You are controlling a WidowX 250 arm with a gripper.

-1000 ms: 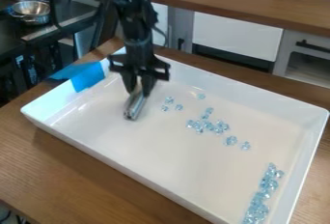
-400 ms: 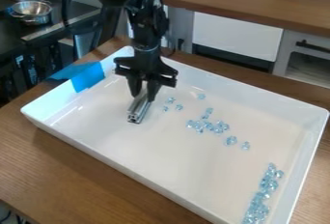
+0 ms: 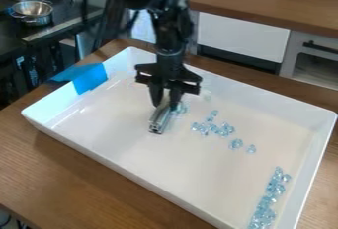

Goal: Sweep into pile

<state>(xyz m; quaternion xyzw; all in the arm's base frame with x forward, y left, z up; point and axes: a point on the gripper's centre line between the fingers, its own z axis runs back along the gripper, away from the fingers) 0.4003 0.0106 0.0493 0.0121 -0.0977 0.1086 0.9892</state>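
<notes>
metal bar [image 3: 159,120] between gripper's fingertips [image 3: 175,103]

Tray [image 3: 132,149]: I'm seeing bright light, glare streaking beside the left edge.
Table [image 3: 53,159]: I'm noticing soft shadow along the tray's near edge.
Bowl [image 3: 31,10]: I'm catching glints.

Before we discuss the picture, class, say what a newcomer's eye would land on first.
Likely the black gripper, gripping a silver metal bar inside the big white tray. Next come the pale blue beads lined along the tray's right side, and the bright blue tape over its upper-left rim.
</notes>
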